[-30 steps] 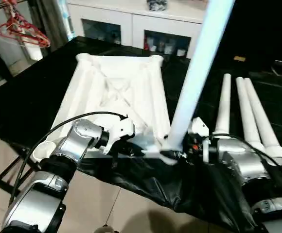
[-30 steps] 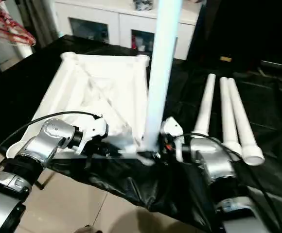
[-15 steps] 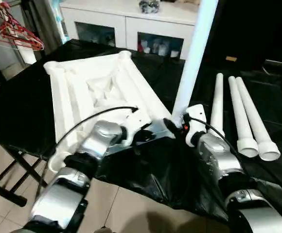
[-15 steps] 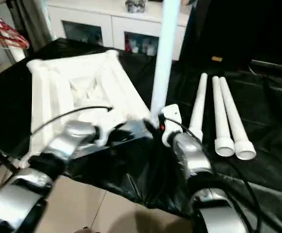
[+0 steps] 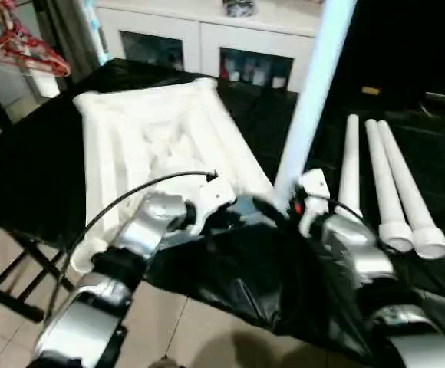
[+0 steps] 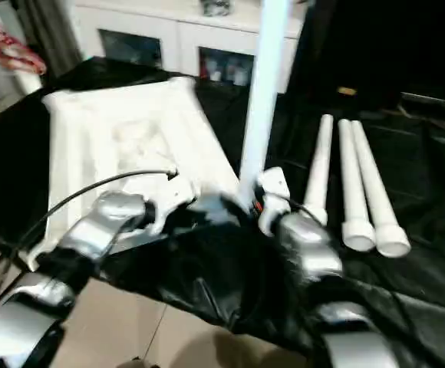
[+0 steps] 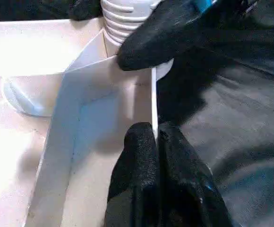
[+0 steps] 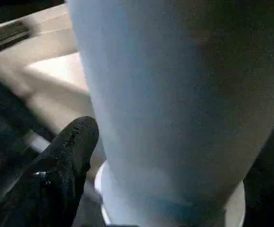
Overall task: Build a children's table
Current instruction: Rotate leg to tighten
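My left gripper is clenched on the thin edge wall of the table top, one black finger on each face of it, right at the near corner. My right gripper is at the foot of the upright leg; I see one fingertip beside the tube, apparently not pressing it, but the view is too tight and I cannot tell whether that hand is grasping or released. The leg stands almost vertical in the near corner socket, long axis pointing up. The top lies ribbed side up on the black-covered table, long axis running away from me. Three spare legs lie side by side to the right, pointing away from me, flared ends nearest
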Available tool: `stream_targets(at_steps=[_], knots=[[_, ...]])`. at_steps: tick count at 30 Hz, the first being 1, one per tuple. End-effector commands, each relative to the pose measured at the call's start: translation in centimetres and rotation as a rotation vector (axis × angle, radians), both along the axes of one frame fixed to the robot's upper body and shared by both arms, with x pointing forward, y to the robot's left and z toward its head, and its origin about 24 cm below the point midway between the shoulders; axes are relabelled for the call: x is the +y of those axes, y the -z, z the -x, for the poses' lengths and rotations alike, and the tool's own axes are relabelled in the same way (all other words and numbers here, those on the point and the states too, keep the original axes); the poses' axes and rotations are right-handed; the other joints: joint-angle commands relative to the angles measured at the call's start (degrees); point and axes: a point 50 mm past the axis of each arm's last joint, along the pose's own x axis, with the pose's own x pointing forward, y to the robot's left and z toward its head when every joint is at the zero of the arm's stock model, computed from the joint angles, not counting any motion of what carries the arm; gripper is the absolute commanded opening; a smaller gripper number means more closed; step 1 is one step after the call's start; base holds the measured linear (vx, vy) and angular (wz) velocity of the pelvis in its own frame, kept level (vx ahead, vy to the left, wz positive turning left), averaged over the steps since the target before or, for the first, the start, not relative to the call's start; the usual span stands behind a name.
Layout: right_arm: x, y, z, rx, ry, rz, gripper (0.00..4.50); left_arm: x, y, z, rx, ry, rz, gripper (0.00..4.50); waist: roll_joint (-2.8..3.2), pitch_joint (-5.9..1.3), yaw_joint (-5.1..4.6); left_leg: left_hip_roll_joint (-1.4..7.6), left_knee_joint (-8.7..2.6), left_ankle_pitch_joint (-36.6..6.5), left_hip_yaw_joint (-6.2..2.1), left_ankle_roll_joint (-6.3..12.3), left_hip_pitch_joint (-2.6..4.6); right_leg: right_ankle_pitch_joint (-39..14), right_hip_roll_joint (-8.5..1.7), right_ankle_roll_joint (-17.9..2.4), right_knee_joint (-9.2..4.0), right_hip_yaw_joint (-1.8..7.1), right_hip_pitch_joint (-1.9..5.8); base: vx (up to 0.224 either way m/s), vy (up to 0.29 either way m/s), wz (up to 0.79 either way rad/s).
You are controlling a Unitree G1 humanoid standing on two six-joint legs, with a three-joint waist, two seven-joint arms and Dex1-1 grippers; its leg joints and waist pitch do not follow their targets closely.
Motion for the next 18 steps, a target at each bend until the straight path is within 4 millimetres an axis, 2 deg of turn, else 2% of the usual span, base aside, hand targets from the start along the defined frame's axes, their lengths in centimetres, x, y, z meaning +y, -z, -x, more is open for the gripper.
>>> stream_targets(at_steps=[1, 3, 5, 7, 9, 12, 18], knots=[[1.5, 0.7, 1.6, 0.067, -0.239, 0.008, 3.85, -1.9, -1.2, 0.6, -0.029, 0.119, 0.078, 0.0, -0.31, -3.48, 0.3, 4.36, -3.37, -8.17, -1.17, 6.17, 0.18, -7.73, -6.41, -12.46, -3.65, 3.72, 2.96, 0.0, 0.0, 0.0], [0.6, 0.5, 2.2, 0.087, -0.351, 0.03, 3.85, -1.6, -1.3, 0.9, -0.003, 0.167, 0.073, 0.0, -0.39, -3.36, 0.44, 4.26, -3.36, -8.75, -1.11, 6.28, 0.13, -9.06, -6.34, -12.24, -3.82, 3.72, 2.96, 0.0, 0.0, 0.0], [0.2, 0.3, 2.5, 0.098, -0.407, 0.041, 3.85, -1.3, -1.2, 1.1, 0.013, 0.196, 0.06, 0.0, -0.77, -3.31, 0.62, 4.22, -3.39, -8.69, -1.1, 6.21, 0.05, -11.13, -6.47, -11.43, -4.02, 3.74, 2.93, 0.0, 0.0, 0.0], [0.0, 0.2, 2.7, 0.102, -0.438, 0.051, 3.85, -1.0, -1.2, 1.2, 0.015, 0.213, 0.05, 0.0, -0.8, -3.32, 0.78, 4.14, -3.34, -8.69, -1.12, 6.1, 0.06, -12.7, -6.46, -10.87, -4.08, 3.72, 2.91, 0.0, 0.0, 0.0], [-0.3, 0.0, 2.9, 0.092, -0.486, 0.079, 3.6, -0.7, -1.3, 1.3, 0.041, 0.248, 0.042, 0.0, -0.77, -3.33, 0.94, 4.18, -3.35, -8.59, -1.14, 5.9, 0.16, -13.44, -6.45, -10.57, -4.18, 3.7, 2.77, 0.0, 0.0, 0.0], [-0.4, 0.1, 3.1, 0.113, -0.513, 0.084, 3.3, -0.4, -1.3, 1.3, 0.055, 0.271, 0.027, 0.0, -0.59, -3.41, 1.11, 4.28, -3.35, -8.25, -1.15, 5.79, 0.29, -12.29, -6.43, -10.94, -4.06, 3.73, 2.64, 0.0, 0.0, 0.0], [-0.1, 0.4, 3.6, 0.122, -0.522, 0.077, 2.9, -0.1, -1.4, 1.1, 0.045, 0.247, 0.031, 0.0, -0.66, -3.46, 1.55, 4.3, -3.36, -7.83, -1.21, 5.59, 0.25, -11.12, -6.47, -11.16, -3.88, 3.71, 2.77, 0.0, 0.0, 0.0]])
